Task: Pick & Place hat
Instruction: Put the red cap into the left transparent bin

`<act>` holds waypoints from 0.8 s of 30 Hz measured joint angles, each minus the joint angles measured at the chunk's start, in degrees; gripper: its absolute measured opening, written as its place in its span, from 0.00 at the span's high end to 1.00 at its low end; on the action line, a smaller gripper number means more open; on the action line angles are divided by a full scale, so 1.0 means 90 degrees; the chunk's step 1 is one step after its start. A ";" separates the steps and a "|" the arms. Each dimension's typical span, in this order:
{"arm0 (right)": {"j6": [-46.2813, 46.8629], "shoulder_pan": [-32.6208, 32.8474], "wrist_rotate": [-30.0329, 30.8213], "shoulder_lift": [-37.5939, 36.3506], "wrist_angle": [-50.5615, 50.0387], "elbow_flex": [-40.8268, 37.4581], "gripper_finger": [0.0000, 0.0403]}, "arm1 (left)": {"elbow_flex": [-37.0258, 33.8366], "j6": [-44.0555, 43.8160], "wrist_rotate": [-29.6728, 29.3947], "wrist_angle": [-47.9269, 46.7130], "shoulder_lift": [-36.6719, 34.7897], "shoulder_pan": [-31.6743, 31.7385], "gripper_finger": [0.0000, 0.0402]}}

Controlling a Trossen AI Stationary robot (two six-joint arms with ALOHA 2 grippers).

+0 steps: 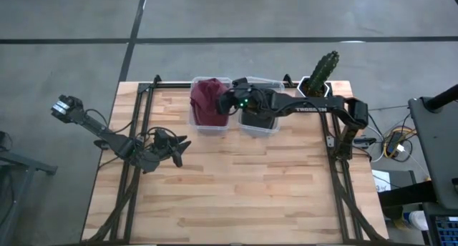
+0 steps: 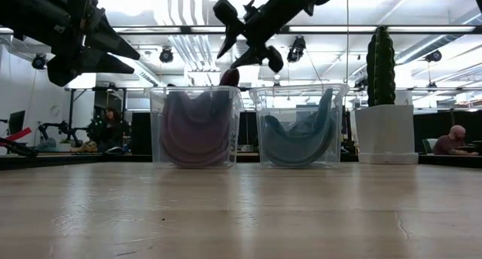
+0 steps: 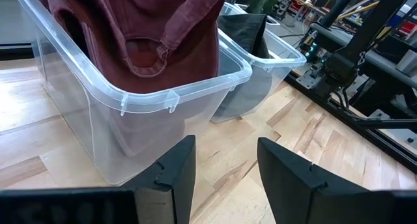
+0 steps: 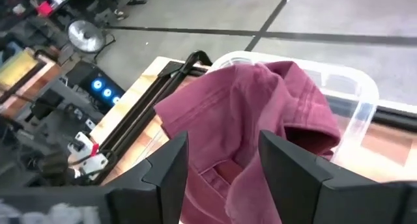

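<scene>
Upper centre of your high view held two clear bins: the left bin [image 1: 208, 121] contained the maroon hat [image 1: 207, 101], the right bin [image 1: 259, 125] a dark hat [image 1: 258, 120]; right gripper [image 1: 230, 100] above, spread and empty; left gripper [image 1: 179, 149] likewise spread.

The hat [image 3: 163, 35] is of soft maroon cloth, matt and a little faded, with stitched seams. It lies in a bin [image 3: 98, 120] of clear, smooth, glossy plastic. The surface [image 1: 236, 181] is pale wood with visible grain.
</scene>
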 joint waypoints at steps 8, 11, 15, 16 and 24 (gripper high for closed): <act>-0.0324 0.0033 -0.0207 -0.0026 -0.0037 0.0001 0.63 | 0.0000 0.0007 -0.0048 0.0001 -0.0001 0.0000 0.61; -0.0281 -0.0027 -0.0341 0.0018 -0.0167 0.0002 0.67 | 0.0000 0.0007 -0.0057 0.0007 -0.0001 0.0000 0.61; -0.0270 -0.0171 -0.0472 0.0082 -0.0336 0.0002 0.72 | 0.0000 0.0010 -0.0062 0.0083 -0.0002 0.0000 0.61; -0.0261 -0.0207 -0.0474 0.0112 -0.0399 0.0002 0.73 | 0.0000 0.0010 -0.0062 0.0081 -0.0003 0.0002 0.61; -0.0313 -0.0365 -0.0486 0.0286 -0.0395 0.0000 0.78 | 0.0000 0.0018 -0.0081 0.0115 -0.0003 0.0002 0.61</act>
